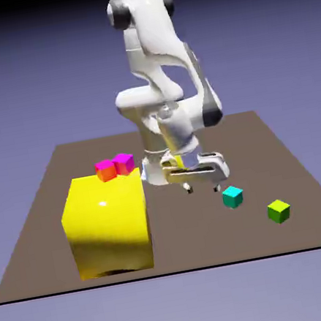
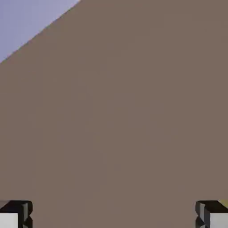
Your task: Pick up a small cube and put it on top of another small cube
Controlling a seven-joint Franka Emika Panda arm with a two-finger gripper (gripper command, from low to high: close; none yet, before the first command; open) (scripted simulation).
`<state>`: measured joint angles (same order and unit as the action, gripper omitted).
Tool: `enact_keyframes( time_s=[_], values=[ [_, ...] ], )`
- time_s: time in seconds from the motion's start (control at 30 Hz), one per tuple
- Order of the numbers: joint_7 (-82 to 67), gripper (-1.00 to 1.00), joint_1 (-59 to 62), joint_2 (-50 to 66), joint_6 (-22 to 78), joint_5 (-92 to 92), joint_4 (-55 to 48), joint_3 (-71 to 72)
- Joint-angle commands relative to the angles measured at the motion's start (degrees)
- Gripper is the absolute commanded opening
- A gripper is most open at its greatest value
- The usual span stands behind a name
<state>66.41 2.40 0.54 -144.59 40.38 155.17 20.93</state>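
- White and grey, the arm's two-finger tool (image 1: pixel 202 183) hangs low over the brown flat surface (image 1: pixel 46 213), tilted, with nothing between its fingers.
- Its fingertips (image 2: pixel 18 214) sit at the two far bottom corners of the hand view, so the tool is spread wide; only bare brown surface fills the gap.
- By my reading, the step in hand is the approach to the first pick; no cube is gripped yet.
- Just beside the tool, on the exterior view's right and a little nearer the camera, rests the small teal cube (image 1: pixel 232 196), flat on the surface and apart from the fingers.
- It looks matte and sharp-edged, with a lighter top face, and is far smaller than the big yellow block (image 1: pixel 106 225).
- It does not show in the hand view, so the next move likely calls for shifting the tool until the teal cube lies between the fingers, then lowering and closing.
- Beyond the teal cube, further to the exterior view's right, lies a small lime-green cube (image 1: pixel 278 210).
- Away from the teal cube, on the yellow block's far top edge, sit a small orange cube (image 1: pixel 106 172) and a small magenta cube (image 1: pixel 123 162), touching.
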Motion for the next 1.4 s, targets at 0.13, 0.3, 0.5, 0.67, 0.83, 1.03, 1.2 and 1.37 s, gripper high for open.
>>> enact_keyframes(
  time_s=[0.13,0.3,0.5,0.67,0.83,1.03,1.2,1.37],
  values=[
    [6.23,0.00,1.05,8.64,7.66,10.51,-1.52,5.45],
    [2.25,0.00,-0.73,16.94,0.39,14.94,-2.91,6.91],
    [1.00,-1.00,-1.29,19.55,-1.89,16.34,-3.34,7.37],
    [5.98,-1.00,0.94,9.17,7.19,10.79,-1.61,5.54],
    [8.72,-1.00,2.72,1.22,16.28,6.41,-3.96,-0.87],
    [16.54,-1.00,9.77,-11.14,29.30,-0.96,-6.87,-13.01],
    [24.87,-1.00,17.86,-20.70,38.53,-7.00,-8.39,-23.39],
    [33.30,-1.00,26.15,-29.82,47.16,-12.84,-9.70,-33.51]
  ],
)
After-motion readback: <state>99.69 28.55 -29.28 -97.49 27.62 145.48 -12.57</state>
